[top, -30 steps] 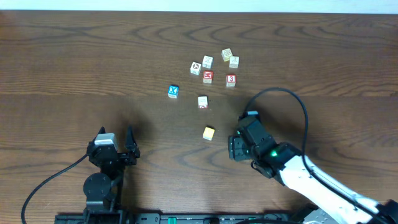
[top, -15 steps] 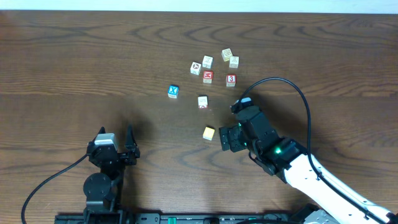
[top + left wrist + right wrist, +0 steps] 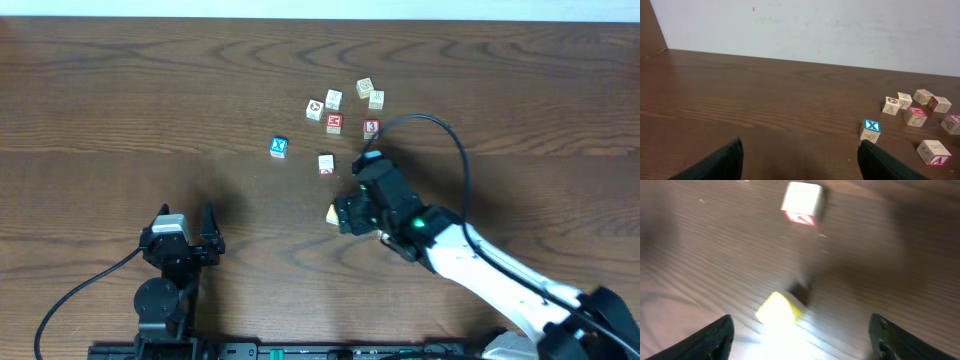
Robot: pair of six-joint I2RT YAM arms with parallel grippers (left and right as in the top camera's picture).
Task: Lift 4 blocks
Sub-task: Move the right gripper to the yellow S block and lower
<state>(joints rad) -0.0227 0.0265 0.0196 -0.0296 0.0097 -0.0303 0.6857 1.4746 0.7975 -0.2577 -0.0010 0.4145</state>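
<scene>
PICKUP IN PROGRESS: My right tool (image 3: 800, 336) hangs low over the middle of the dark brown wooden counter (image 3: 100, 90). Its two black fingers (image 3: 715, 337) are spread wide, with the small pale yellow wooden cube (image 3: 779, 311) lying on the counter between them, touched by neither. The right wrist view is blurred, but the gap on each side of the yellow cube is plain. Just beyond it, toward the far edge, sits a white wooden cube with a red mark (image 3: 801, 201), apart from the tool. From overhead, a small wooden cube with a red "3" (image 3: 371, 127) rests farther toward the far edge, right of centre, near a red wooden cube with a white letter (image 3: 334, 123). A loose bunch of pale wooden cubes (image 3: 333, 99) lies behind them, their markings too small for me to read. A blue wooden cube with a white X (image 3: 870, 130) stands alone to the left of the group. My left tool (image 3: 800, 150) sits near the near edge on the counter's left side, wide open and holding nothing, well apart from every cube.
</scene>
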